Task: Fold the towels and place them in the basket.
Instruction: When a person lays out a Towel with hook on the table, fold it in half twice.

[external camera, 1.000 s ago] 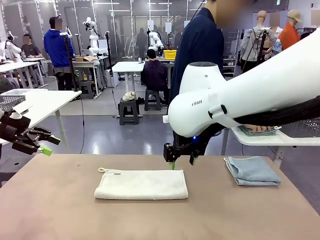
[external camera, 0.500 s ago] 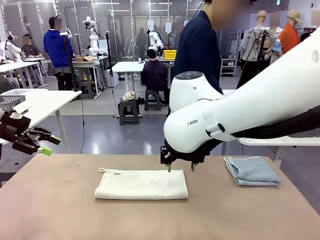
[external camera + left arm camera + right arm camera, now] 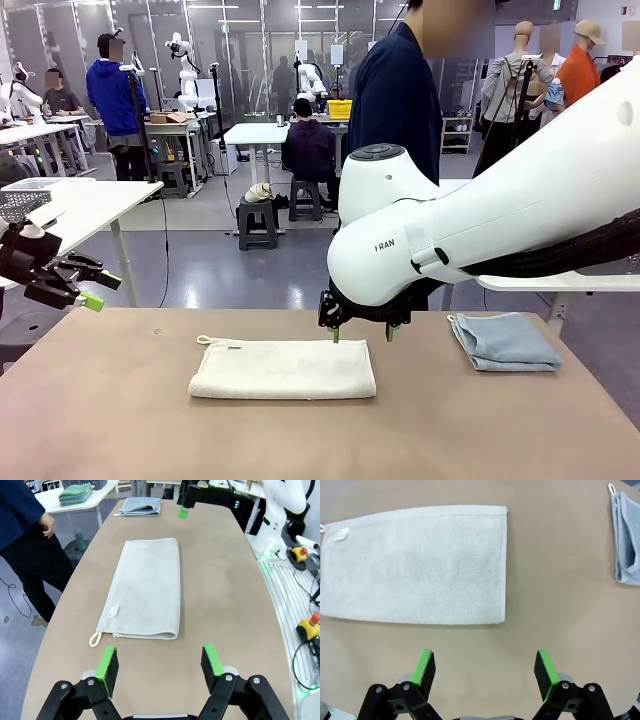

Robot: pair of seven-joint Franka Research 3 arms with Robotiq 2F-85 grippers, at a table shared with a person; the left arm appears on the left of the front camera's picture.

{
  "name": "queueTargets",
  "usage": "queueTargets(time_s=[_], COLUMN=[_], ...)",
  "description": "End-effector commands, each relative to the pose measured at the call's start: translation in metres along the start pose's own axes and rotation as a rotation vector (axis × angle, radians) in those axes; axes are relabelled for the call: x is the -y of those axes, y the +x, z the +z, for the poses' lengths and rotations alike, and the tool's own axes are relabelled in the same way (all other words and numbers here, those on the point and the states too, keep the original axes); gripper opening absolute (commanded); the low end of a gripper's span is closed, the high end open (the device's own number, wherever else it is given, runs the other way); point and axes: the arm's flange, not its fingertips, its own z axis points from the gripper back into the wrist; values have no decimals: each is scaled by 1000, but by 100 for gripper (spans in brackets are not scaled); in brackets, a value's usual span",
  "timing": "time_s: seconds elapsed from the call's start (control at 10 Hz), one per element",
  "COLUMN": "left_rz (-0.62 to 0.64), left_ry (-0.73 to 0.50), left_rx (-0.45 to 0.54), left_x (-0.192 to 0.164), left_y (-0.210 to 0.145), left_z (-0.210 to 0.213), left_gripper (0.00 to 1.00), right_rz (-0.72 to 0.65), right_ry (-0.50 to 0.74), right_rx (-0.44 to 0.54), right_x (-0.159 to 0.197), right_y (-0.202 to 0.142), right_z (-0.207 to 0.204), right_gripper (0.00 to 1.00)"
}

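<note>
2 towels: 1 cream towel (image 3: 283, 369), 1 blue towel (image 3: 505, 341).

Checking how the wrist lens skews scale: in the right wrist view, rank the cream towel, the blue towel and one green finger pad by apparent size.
1. cream towel
2. blue towel, cut by the frame edge
3. green finger pad, enlarged by nearness

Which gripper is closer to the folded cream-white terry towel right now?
Right. The right gripper hovers open by the folded cream-white terry towel's near right corner; the left gripper hangs open off the table's left edge.
</note>
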Motion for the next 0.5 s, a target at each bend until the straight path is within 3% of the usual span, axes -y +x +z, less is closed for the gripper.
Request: queueTargets(time_s=[0.0, 0.4], left_rz=[-9, -9], left_ry=[-5, -5], left_rx=[-4, -4], left_x=[1, 1], left_y=[1, 1], left_z=[1, 1], left_gripper=[85, 85], right_rz=[-17, -84], right_ry=[87, 167], right_rx=[0, 10], right_x=[9, 32], right_y=[2, 16], right_z=[-16, -55], right_gripper=[100, 100])
